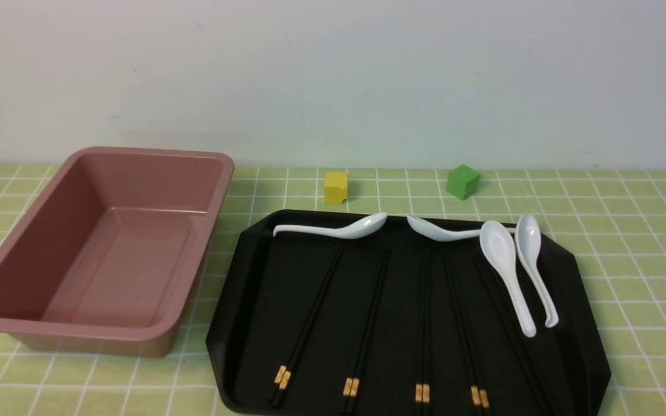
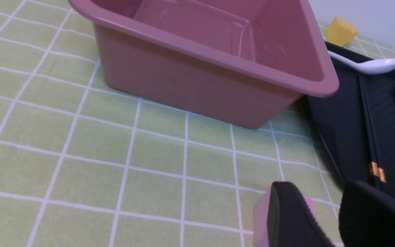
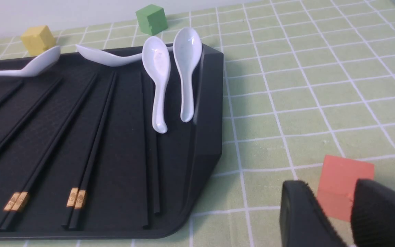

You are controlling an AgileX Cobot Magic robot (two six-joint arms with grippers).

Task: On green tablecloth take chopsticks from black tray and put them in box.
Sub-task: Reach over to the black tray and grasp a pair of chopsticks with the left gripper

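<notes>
Several pairs of black chopsticks [image 1: 367, 323] with gold bands lie lengthwise in the black tray [image 1: 252, 277] at centre right on the green tablecloth [image 1: 628, 260]. The empty dusty-pink box [image 1: 217, 190] stands left of the tray. Neither gripper shows in the front view. In the left wrist view my left gripper [image 2: 319, 187] is open and empty over the cloth, near the box [image 2: 201, 79] and the tray's near left corner [image 2: 341, 130]. In the right wrist view my right gripper [image 3: 329, 185] is open and empty, over the cloth to the right of the tray [image 3: 207, 137].
Several white spoons [image 1: 506, 271] lie along the tray's far and right side. A yellow cube [image 1: 336, 187] and a green cube [image 1: 462, 181] sit behind the tray. An orange cube [image 3: 341, 175] lies by the right gripper. A pink cube [image 2: 261, 216] lies by the left gripper.
</notes>
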